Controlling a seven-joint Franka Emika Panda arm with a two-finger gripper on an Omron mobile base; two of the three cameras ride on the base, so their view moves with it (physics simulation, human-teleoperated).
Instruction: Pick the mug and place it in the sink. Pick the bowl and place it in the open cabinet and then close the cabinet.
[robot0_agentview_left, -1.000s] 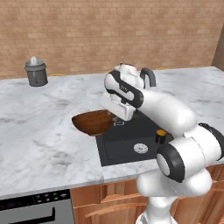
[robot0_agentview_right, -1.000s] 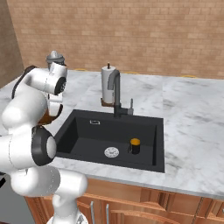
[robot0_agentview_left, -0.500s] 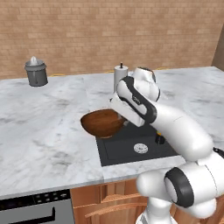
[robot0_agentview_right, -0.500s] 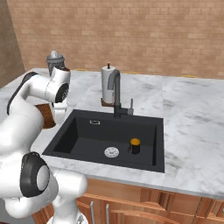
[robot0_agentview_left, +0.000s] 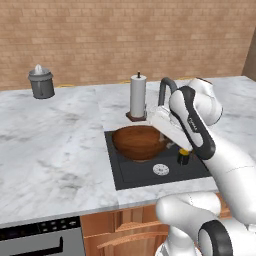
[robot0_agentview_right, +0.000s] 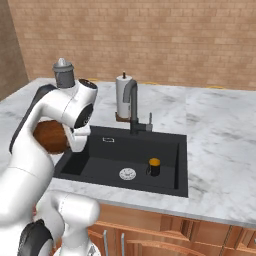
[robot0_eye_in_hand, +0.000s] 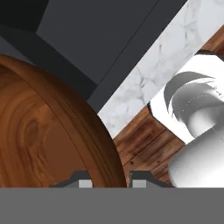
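My gripper (robot0_agentview_left: 164, 136) is shut on the right rim of the dark brown wooden bowl (robot0_agentview_left: 139, 142), which hangs tilted over the left end of the black sink (robot0_agentview_left: 114, 167). In the hand view the bowl (robot0_eye_in_hand: 43, 131) has its wall pinched between the two fingertips (robot0_eye_in_hand: 81, 182). From the right base view the bowl (robot0_agentview_right: 48, 136) is partly hidden behind my arm. A small dark mug (robot0_agentview_left: 184, 157) with an orange top stands upright on the sink floor near the round drain, and shows as the mug (robot0_agentview_right: 154, 166) from the right. The cabinet is in view below the counter.
A dark gooseneck faucet (robot0_agentview_right: 132, 106) rises behind the sink, with a paper towel roll (robot0_agentview_left: 137, 96) on a wooden stand just behind it. A grey lidded canister (robot0_agentview_left: 41, 82) stands at the back left. Marble counter (robot0_agentview_left: 55, 145) stretches left of the sink; a brick wall closes the back.
My arm has carried the bowl to the right, from above the counter left of the sink to over the sink's left end. The grip has stayed on the rim.
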